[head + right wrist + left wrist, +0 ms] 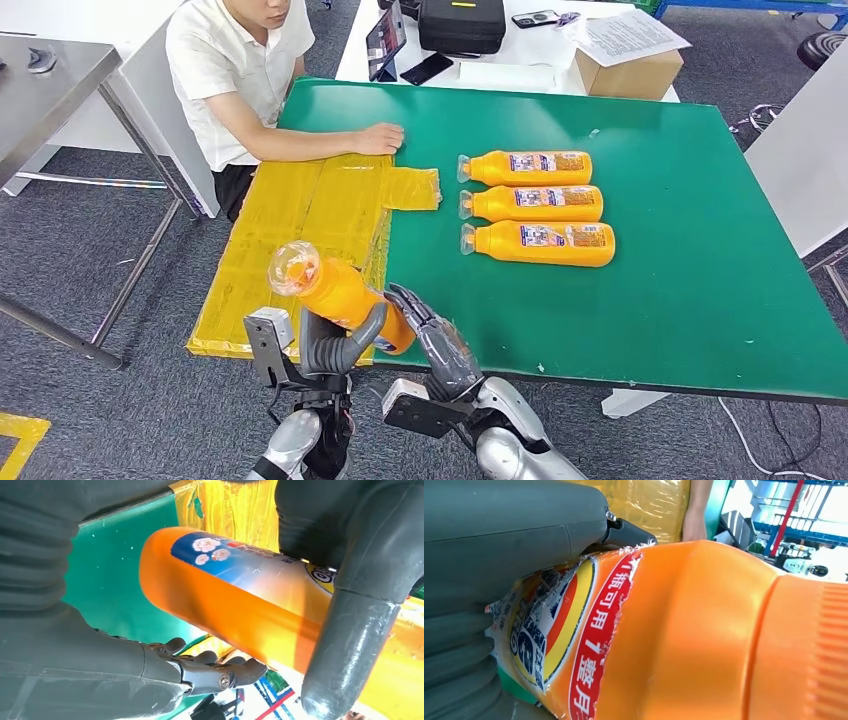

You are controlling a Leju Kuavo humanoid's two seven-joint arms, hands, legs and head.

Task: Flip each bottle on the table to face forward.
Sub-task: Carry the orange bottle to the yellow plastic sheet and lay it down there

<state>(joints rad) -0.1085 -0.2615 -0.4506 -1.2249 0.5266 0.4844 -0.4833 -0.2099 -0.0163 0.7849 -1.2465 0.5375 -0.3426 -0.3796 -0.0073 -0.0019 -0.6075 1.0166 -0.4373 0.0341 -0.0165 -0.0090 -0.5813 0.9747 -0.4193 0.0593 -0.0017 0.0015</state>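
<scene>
Left robot hand [335, 345] holds an orange bottle [340, 292] raised over the near edge of the green tabletop [680, 300], cap end tilted up-left. Right robot hand [440, 345] sits beside the bottle's base. Three more orange bottles [540, 205] lie side by side mid-tabletop, caps pointing left.

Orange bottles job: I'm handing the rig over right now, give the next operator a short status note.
Left hand: grips the fourth orange plastic bottle off the table, cap away from the robot.
Right hand: fingers spread beside the bottle's base; contact unclear.
Three orange bottles lie side by side on the green table, labels up.
A person's hand rests by the yellow sheet.
Left: turn and set down the held bottle.
</scene>
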